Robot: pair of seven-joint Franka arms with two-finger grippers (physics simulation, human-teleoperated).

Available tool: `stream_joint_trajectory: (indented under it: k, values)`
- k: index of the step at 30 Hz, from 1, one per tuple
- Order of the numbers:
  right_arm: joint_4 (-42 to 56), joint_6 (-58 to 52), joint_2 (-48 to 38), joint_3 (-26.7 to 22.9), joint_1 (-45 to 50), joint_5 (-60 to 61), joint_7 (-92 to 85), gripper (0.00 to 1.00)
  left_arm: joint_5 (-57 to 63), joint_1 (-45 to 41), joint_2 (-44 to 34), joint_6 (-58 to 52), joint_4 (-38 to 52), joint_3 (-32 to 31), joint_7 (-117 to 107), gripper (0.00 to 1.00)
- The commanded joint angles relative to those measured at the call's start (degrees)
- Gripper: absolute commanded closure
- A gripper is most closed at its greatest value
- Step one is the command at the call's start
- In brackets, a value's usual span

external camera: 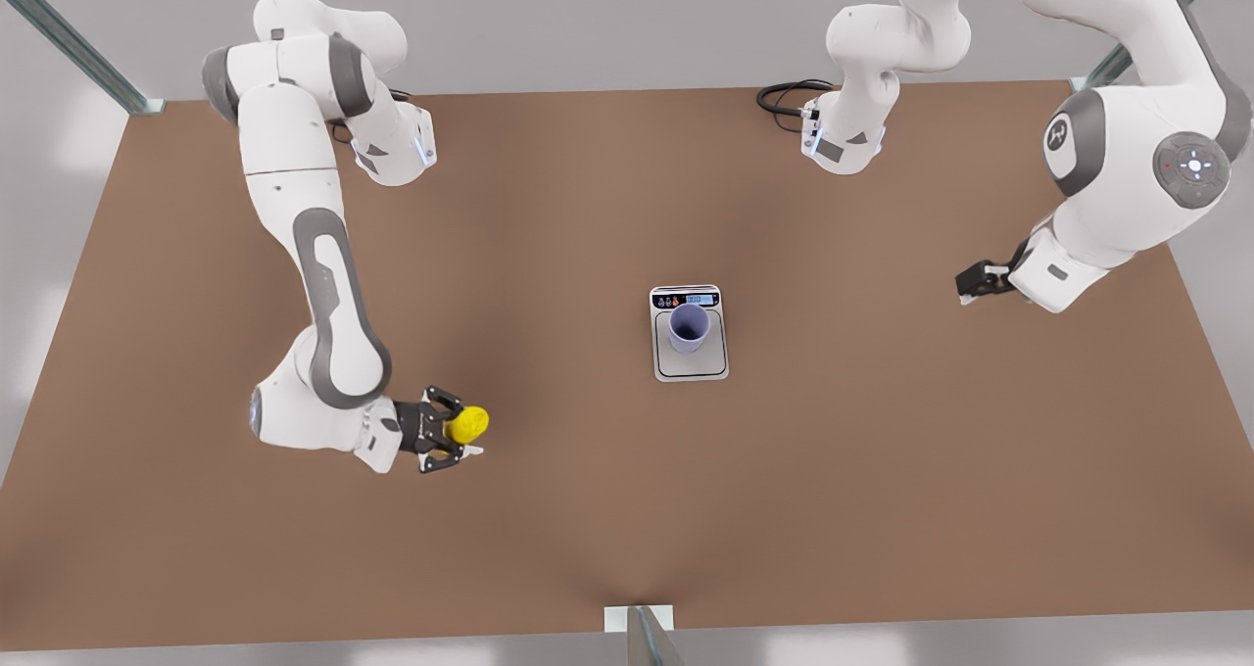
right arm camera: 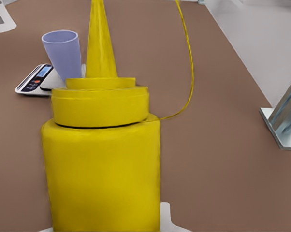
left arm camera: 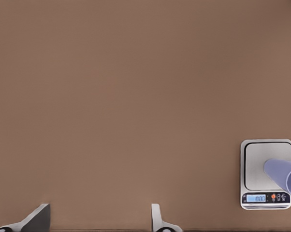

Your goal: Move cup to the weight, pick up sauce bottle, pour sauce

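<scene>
Your right gripper [external camera: 468, 437] pinches the sauce bottle [external camera: 466, 423] at the front view's left. Your left gripper [external camera: 965, 284] waits spread wide, far right. The cup [external camera: 689, 326] stands on the weight [external camera: 690, 359].

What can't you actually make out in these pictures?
- Scale readout: too small in the front view.
- Cup: cut off by the left wrist view's edge.
- Bottle base: cut off by the right wrist view's edge, and the front view looks down past the right gripper, so whether it is lifted or standing is unclear.
- Left gripper, waiting at the front view's right: fingers cut off by the left wrist view's edge.
</scene>
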Motion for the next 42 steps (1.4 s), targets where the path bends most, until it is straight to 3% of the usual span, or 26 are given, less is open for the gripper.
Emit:
stream_joint_trajectory:
  k: [1,6,12,28,33,42]
  values:
    - [0.00,0.66,-0.19,-0.23,0.61,-0.15,0.61,0.52,0.62,0.27,0.20,-0.02,0.00,0.01,0.00,0.00]
    - [0.26,2.95,-0.45,-8.66,13.54,-4.28,6.32,0.52,0.62,0.09,0.55,-0.46,0.00,0.01,-0.18,0.00]
    - [-1.06,2.16,-7.13,-8.14,17.40,-16.76,12.65,0.51,0.62,0.09,1.69,-0.37,0.00,0.01,-0.18,0.00]
    - [5.54,0.92,-6.87,-8.22,34.01,-34.95,33.12,0.51,0.53,-0.26,2.92,-0.28,-0.09,0.01,-0.26,0.00]
    - [5.62,0.66,-6.78,-8.40,36.56,-42.52,35.50,0.51,0.53,-0.26,3.01,-0.28,0.00,0.01,-0.26,0.00]
    - [10.11,-3.29,-3.53,-8.22,39.11,-49.81,58.09,0.50,0.53,-0.26,3.27,-0.37,0.00,0.01,-0.26,0.00]
